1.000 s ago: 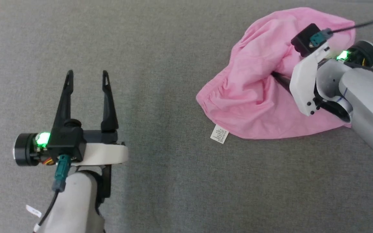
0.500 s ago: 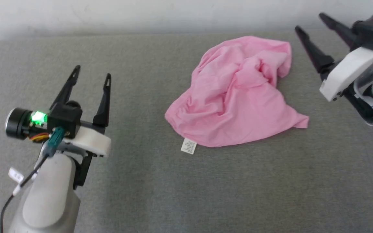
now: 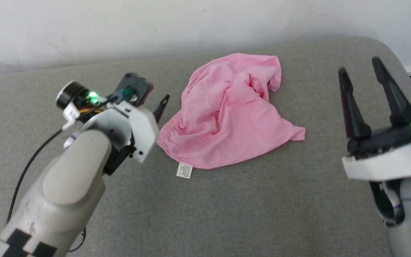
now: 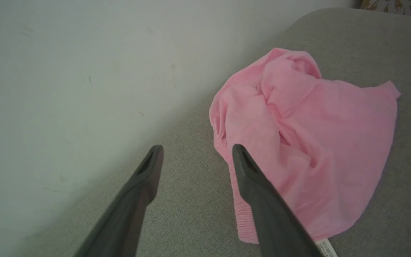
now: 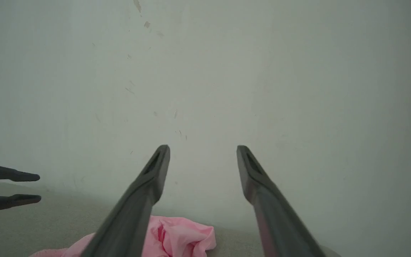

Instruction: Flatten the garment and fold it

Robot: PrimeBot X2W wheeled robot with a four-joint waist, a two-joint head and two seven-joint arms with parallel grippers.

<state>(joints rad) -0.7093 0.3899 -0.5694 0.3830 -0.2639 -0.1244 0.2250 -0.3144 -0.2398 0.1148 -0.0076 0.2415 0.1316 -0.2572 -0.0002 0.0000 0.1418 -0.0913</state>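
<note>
Now the right gripper (image 3: 359, 67) is off the garment (image 3: 230, 114): a second ago it was buried in the cloth's right half, now it hangs well apart to the garment's right, fingers spread wide with nothing between them. Meanwhile the left gripper (image 4: 196, 150) went from well apart on the garment's left to just beside its left side, fingers also apart and empty. In its wrist view one finger overlaps the gathered edge (image 3: 170, 129), but contact cannot be told. The head camera tilted up too, so the wall (image 3: 155, 25) behind the garment came into view; that is not the cloth moving.

The garment lies in a crumpled heap on the grey cushion (image 3: 227, 210), close to the wall, between the two grippers.

My read: the right side has let go, the heap is not flat yet, folding has not begun, and the left side looks set for a pinch at the gathered edge.

Materials: the garment is thin, soft, matte pink, with deep creases, a bunched lump toward the wall and one corner poking out right. The left edge is ruched like elastic. A small white printed label (image 3: 184, 170) sticks out at the garment's near-left corner, flat on the cushion. The cushion is coarse grey weave, rounded off to the garment's right. The fingers are long, dark, tapered and rigid-looking
</note>
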